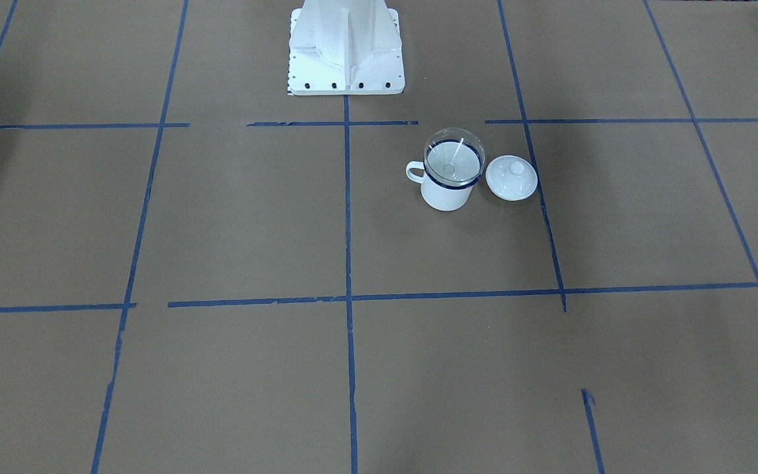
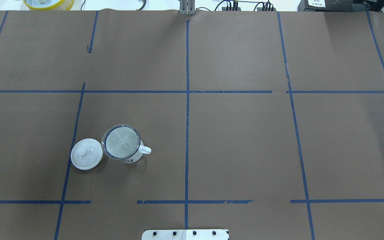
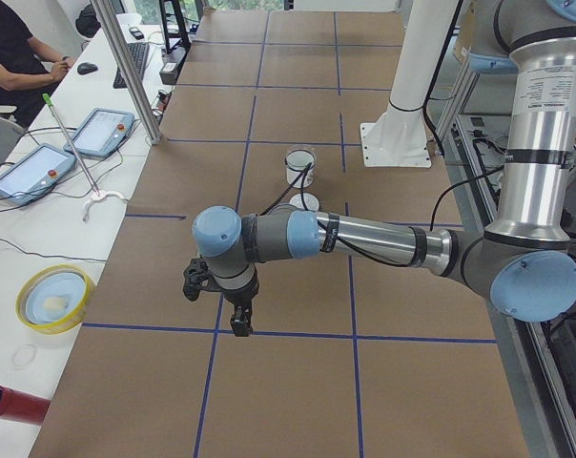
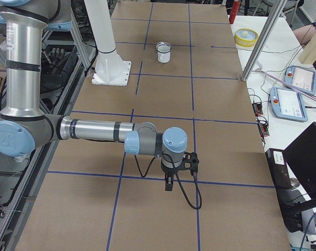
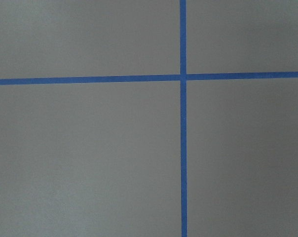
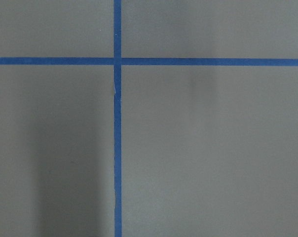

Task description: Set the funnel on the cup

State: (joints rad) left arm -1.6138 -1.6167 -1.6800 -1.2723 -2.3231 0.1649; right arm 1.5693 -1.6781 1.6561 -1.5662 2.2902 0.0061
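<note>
The clear funnel (image 1: 454, 155) sits upright in the mouth of the white mug (image 1: 445, 194) with the dark blue rim; the handle points toward the table's middle. Both show in the overhead view, the funnel (image 2: 121, 145) over the cup (image 2: 132, 158), and small in the side views (image 3: 298, 170) (image 4: 163, 53). My left gripper (image 3: 240, 322) hangs over the brown table, far from the cup, seen only in the left side view. My right gripper (image 4: 168, 184) hangs far from the cup at the table's other end. I cannot tell whether either is open or shut.
A white domed lid with a knob (image 1: 511, 176) lies right beside the cup, also in the overhead view (image 2: 86, 154). A white post stands at the table's edge. A yellow bowl (image 3: 54, 298) and teach pendants (image 3: 102, 131) lie on the side bench.
</note>
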